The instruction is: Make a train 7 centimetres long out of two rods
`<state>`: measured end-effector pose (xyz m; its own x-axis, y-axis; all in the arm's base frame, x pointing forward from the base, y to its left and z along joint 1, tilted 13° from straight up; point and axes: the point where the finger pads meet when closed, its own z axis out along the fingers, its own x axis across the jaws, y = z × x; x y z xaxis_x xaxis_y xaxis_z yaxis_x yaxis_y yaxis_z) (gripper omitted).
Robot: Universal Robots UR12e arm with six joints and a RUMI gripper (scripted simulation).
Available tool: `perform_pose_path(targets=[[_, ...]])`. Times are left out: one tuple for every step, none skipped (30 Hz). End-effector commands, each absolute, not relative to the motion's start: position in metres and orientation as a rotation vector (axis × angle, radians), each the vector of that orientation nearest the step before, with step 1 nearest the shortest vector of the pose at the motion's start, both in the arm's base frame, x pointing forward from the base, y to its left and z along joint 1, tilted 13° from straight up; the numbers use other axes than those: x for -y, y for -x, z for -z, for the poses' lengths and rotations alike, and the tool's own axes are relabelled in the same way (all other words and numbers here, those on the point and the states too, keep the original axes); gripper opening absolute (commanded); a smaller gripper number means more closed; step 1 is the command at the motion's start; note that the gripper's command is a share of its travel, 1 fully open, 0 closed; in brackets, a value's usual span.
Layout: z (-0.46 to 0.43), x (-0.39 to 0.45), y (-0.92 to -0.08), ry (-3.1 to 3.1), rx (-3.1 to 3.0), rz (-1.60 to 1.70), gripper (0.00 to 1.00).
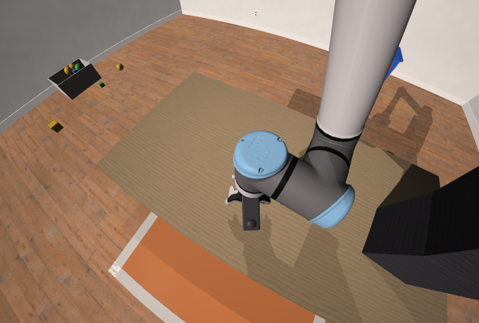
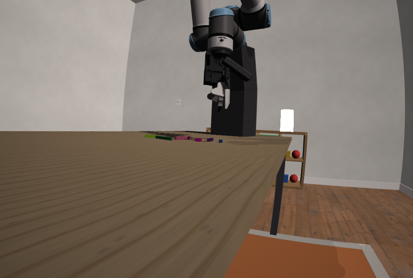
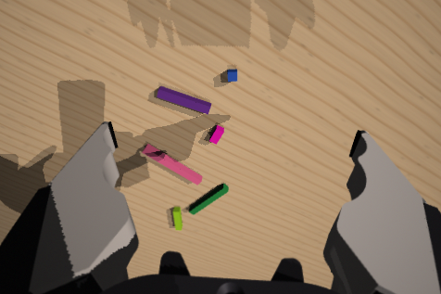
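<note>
My gripper (image 3: pixel 232 127) (image 2: pixel 221 108) is wide open and empty, raised above the table. In the wrist view the blue rod (image 3: pixel 233 75) (image 2: pixel 220 141) lies apart, beyond the fingertips. The purple rod (image 3: pixel 183 100) (image 2: pixel 210 140) lies slanted to its lower left, not touching it. The small magenta rod (image 3: pixel 217 134) (image 2: pixel 198 140) lies below the purple one, between the fingertips' lines. The lime rod (image 3: pixel 177 218) (image 2: pixel 150 136) lies lowest. No two rods lie end to end. In the top view the arm hides nearly all the rods.
A pink rod (image 3: pixel 173 165) (image 2: pixel 182 138) lies slanted left of centre in the wrist view. A green rod (image 3: pixel 208 198) (image 2: pixel 164 137) lies between it and the lime rod. The dark robot pedestal (image 2: pixel 233 111) (image 1: pixel 410 230) stands at the table's far side.
</note>
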<state>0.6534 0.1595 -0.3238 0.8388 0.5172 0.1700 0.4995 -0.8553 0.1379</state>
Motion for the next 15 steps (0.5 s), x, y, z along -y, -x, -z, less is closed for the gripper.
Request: perform_pose_path(targets=[[0.3233, -0.1596, -0.6537, -2.927, -0.811, -0.310, 1.00], [0.3233, -0.1596, -0.6537, -2.927, -0.811, -0.310, 1.00], [0.3233, -0.1596, -0.6537, -2.927, -0.811, -0.310, 1.00], [0.3233, -0.1596, -0.6537, -2.927, -0.811, -0.310, 1.00], [0.3233, -0.1596, -0.6537, -2.927, -0.811, -0.310, 1.00], [0.3233, -0.1596, -0.6537, -2.927, -0.811, -0.310, 1.00], [0.3233, -0.1596, -0.6537, -2.927, -0.811, -0.310, 1.00], [0.3233, -0.1596, -0.6537, -2.927, -0.811, -0.310, 1.00], [0.3233, -0.1596, -0.6537, -2.927, -0.811, -0.310, 1.00], [0.3233, -0.1596, -0.6537, -2.927, -0.812, -0.310, 1.00], [0.3233, -0.1595, -0.6537, -2.926, -0.814, -0.310, 1.00], [0.3234, -0.1594, -0.6536, -2.925, -0.817, -0.309, 1.00], [0.3234, -0.1593, -0.6535, -2.923, -0.823, -0.309, 1.00], [0.3236, -0.1590, -0.6534, -2.921, -0.831, -0.309, 1.00], [0.3238, -0.1588, -0.6532, -2.917, -0.841, -0.308, 1.00]])
